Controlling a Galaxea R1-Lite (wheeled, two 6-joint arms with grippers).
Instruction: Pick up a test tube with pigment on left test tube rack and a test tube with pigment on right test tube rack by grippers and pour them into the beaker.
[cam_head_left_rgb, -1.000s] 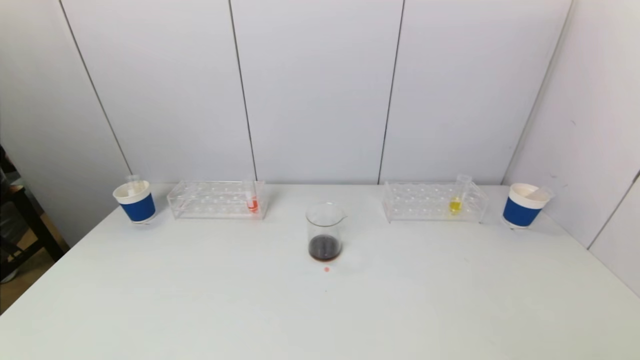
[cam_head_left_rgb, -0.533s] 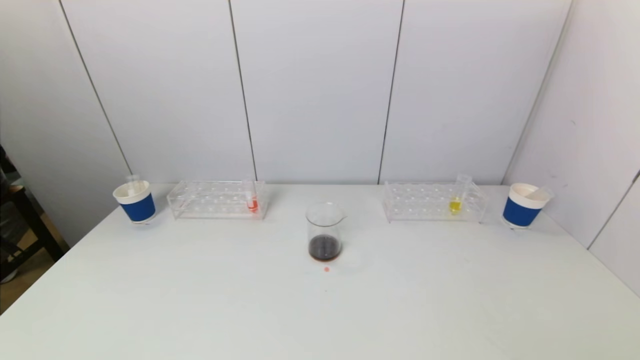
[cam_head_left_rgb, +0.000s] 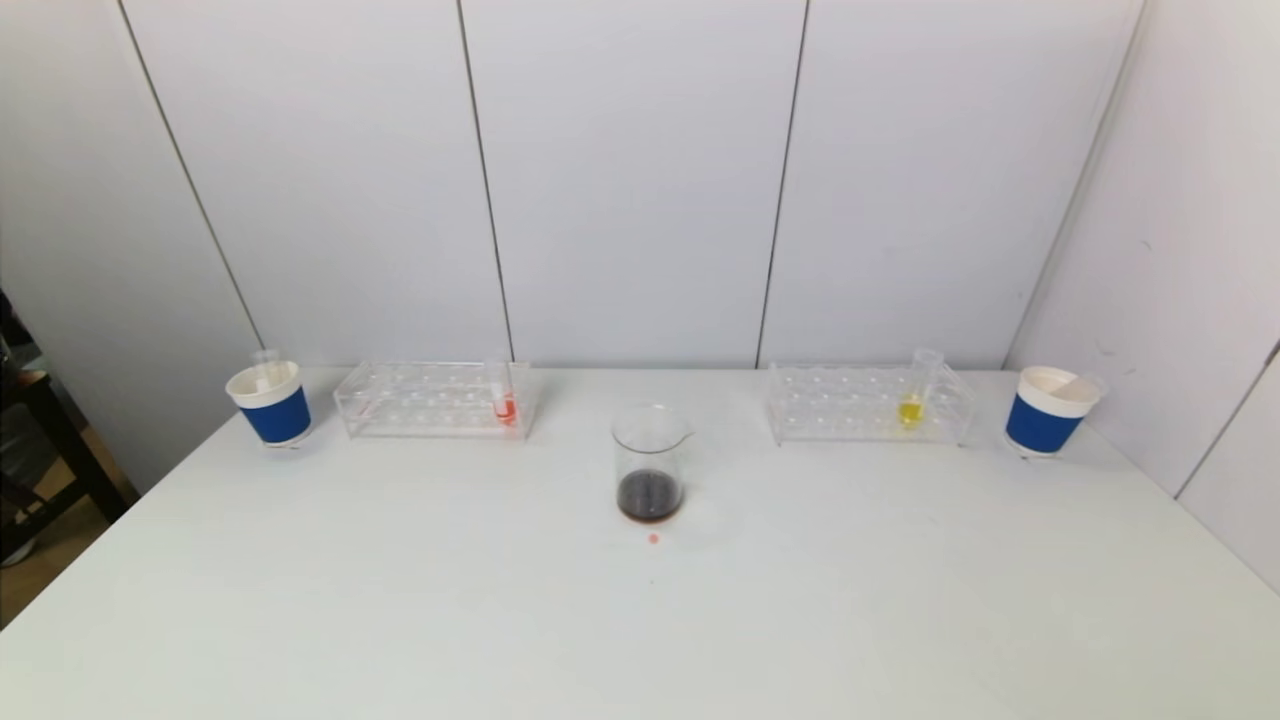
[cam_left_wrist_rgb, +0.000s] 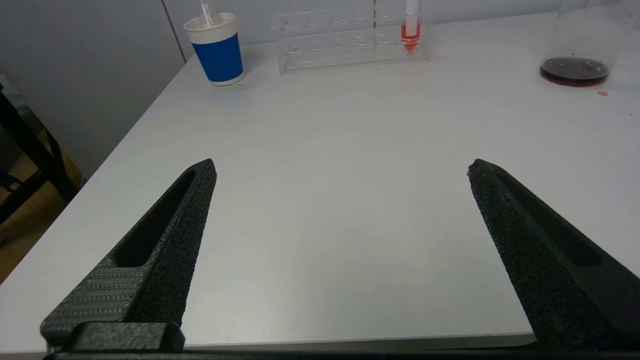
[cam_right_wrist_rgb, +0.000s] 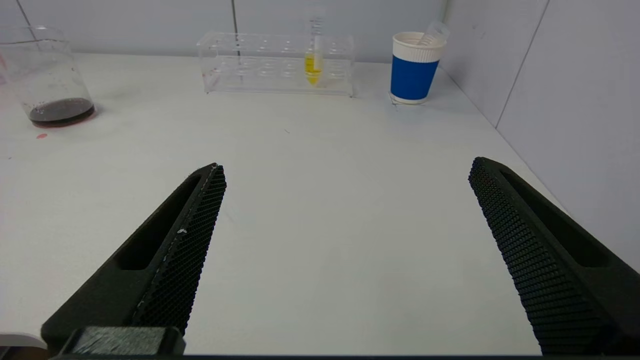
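Hovering low over the near edge of the white table (cam_head_left_rgb: 640, 620), the left gripper (cam_left_wrist_rgb: 340, 167) is holding its fingers spread wide with nothing between them. Well ahead of it, at the far side, the left test tube rack (cam_left_wrist_rgb: 345, 35) is standing with a red test tube (cam_left_wrist_rgb: 410, 30) upright in the end nearest the beaker (cam_left_wrist_rgb: 580, 45). Beyond the rack's other end a blue paper cup (cam_left_wrist_rgb: 216, 50) is sitting with a clear tube poking out of it.

The right gripper (cam_right_wrist_rgb: 345, 167) is hanging the same way over its own side of the near edge — fingers fully parted, grasping nothing. Far ahead of it the right test tube rack (cam_right_wrist_rgb: 277, 70) is carrying a yellow test tube (cam_right_wrist_rgb: 313, 62) upright, and a second blue cup (cam_right_wrist_rgb: 415, 67) is standing just beside the rack, close to the wall.

From the head camera neither gripper is showing. Between the two racks and a little nearer than both, the beaker (cam_head_left_rgb: 650, 465) is standing upright with dark liquid pooled at its bottom — a small red drop (cam_head_left_rgb: 653, 539) is lying on the table just in front of it.
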